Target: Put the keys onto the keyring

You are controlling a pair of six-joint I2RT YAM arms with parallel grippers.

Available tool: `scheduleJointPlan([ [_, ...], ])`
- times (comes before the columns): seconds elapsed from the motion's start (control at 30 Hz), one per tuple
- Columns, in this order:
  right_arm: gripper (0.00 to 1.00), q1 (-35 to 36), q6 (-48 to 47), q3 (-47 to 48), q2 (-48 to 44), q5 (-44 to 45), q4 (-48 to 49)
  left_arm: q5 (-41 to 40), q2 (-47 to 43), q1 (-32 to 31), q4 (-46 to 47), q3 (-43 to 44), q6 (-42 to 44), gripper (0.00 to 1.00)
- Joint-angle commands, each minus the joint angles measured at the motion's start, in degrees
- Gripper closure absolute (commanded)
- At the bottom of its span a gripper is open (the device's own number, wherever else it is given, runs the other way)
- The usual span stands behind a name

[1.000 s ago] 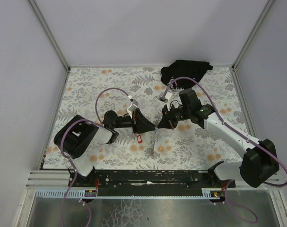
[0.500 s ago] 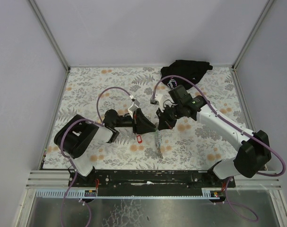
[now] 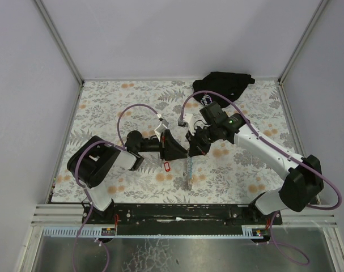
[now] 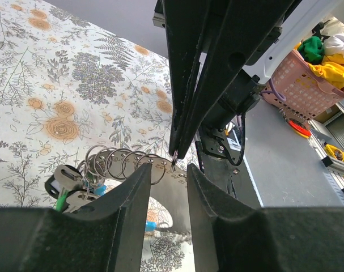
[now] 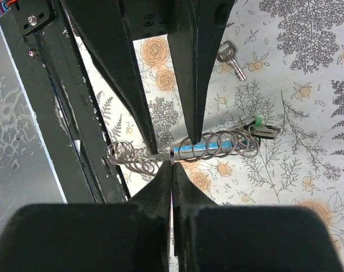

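The green-tagged key [image 4: 63, 197] — its lower part hidden behind the left fingers [image 4: 126, 215].

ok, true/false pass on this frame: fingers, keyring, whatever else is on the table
1. The right fingers are shut on the keyring. True.
2. The left fingers are pressed together. False: they stand apart.
3. A loose key lies on the table, apart from the keyring. True.
4. The black cloth bundle lies by the arm bases. False: it sits at the table's far right corner.
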Motion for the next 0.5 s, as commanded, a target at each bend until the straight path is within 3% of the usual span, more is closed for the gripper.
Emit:
scheduleJointPlan([
  [0.0,1.00,0.91,-0.75,3.61,0.02,-1.02,-0.14,0.87,0.43,-0.46,4.09,1.31,-0.49,0.69],
  [0.47,1.00,1.68,-1.38,5.16,1.26,-1.31,-0.84,1.82,1.07,-1.19,4.19,1.98,-0.78,0.89],
])
